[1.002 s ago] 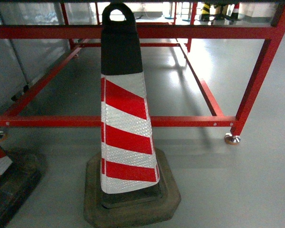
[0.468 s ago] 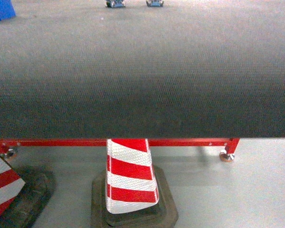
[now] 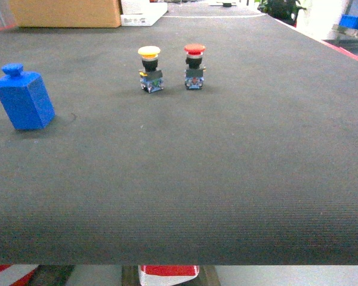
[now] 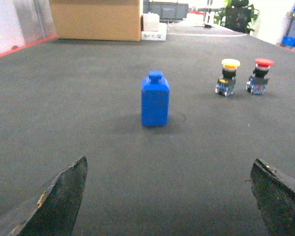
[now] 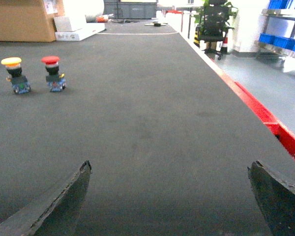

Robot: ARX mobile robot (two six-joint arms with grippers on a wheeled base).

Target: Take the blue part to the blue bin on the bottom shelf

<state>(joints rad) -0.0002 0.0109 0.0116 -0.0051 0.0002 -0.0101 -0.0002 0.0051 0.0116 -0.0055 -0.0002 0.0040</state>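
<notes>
Head view: a dark matted bench (image 3: 185,179) fills the frame. The blue part (image 3: 24,98) stands upright at the left, well apart from a yellow push-button (image 3: 150,68) and a red push-button (image 3: 194,65) side by side further back.

Left wrist view: the left gripper (image 4: 169,196) has its jaws wide apart and empty; the blue part (image 4: 155,99) stands ahead between them.

Right wrist view: the right gripper (image 5: 169,196) jaws are spread apart, empty, over bare bench (image 5: 137,123).
</notes>
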